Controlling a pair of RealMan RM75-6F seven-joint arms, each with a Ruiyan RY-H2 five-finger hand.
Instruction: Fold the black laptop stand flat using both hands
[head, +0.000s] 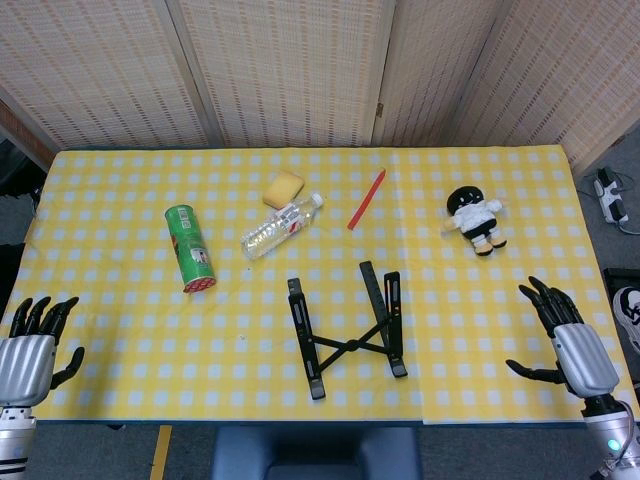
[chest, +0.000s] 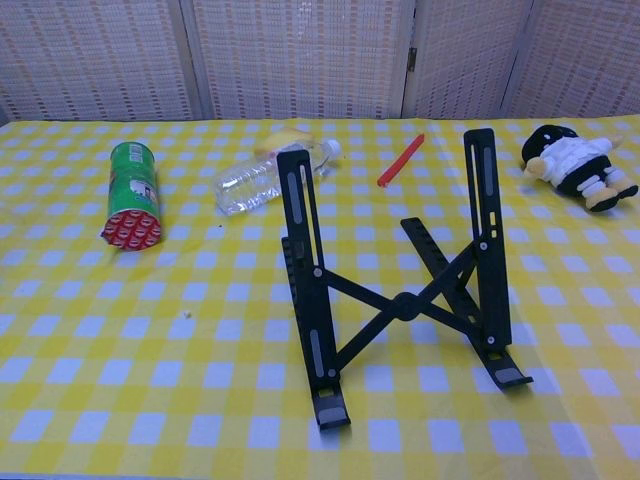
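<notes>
At table edge, left hand and right hand, both spread empty, flank unfolded laptop stand.

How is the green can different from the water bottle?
The green can is solid green with a red end and you cannot see inside; the water bottle is clear with a white cap. The green can has straight sides all along; the water bottle narrows to a neck. Both lie on their sides on the yellow checked tablecloth.

Black laptop stand stands unfolded, rails raised, near table's front edge.
</notes>
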